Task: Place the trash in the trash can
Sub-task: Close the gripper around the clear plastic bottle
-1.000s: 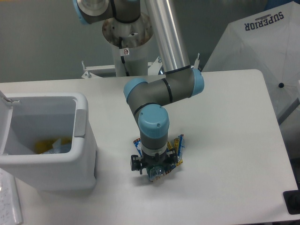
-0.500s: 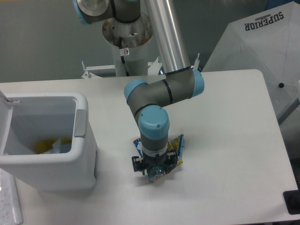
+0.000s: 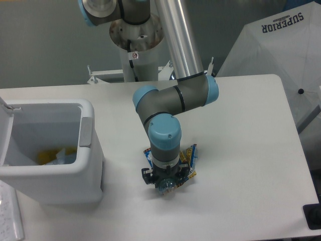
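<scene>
The arm (image 3: 173, 98) reaches down from its base beyond the far edge of the tabletop (image 3: 241, 150) and points its wrist straight down near the middle of the near half. The claw (image 3: 167, 185) sits low over a blue packet (image 3: 191, 156) that lies on the tabletop, spreading out on both sides beneath the wrist. The fingers show on either side of the wrist, but it cannot be told whether the claw is released or clenched on the packet. A small clear, bluish piece shows right under the claw at its near side; what it is cannot be made out.

The bin (image 3: 50, 145) stands at the left edge of the tabletop, well apart from the claw, with its lid (image 3: 5, 108) swung open to the left and a grey latch (image 3: 86, 131) on the side facing the arm. Inside it, at the bottom, lie a yellow wrapper (image 3: 47, 155) and a pale crumpled piece beside it.
</scene>
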`<control>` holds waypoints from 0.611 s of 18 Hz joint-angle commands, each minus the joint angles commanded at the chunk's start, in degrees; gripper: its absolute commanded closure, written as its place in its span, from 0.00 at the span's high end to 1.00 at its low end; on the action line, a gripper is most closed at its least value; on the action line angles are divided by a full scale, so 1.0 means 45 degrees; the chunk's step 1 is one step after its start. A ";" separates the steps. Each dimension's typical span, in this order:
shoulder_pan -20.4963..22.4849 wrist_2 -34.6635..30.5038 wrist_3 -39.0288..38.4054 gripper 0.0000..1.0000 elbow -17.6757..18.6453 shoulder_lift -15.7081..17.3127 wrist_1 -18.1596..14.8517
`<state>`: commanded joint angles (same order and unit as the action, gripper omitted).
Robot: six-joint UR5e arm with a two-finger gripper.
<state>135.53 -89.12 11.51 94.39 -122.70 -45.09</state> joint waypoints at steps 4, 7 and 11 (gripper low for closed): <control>0.0000 0.0000 0.0000 0.69 0.0000 0.0058 0.0000; -0.0020 0.0000 0.0020 0.69 0.0078 0.0156 -0.0019; -0.0020 0.0058 0.0020 0.69 -0.0117 0.0292 -0.0019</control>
<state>135.44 -88.86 11.60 93.87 -121.38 -45.18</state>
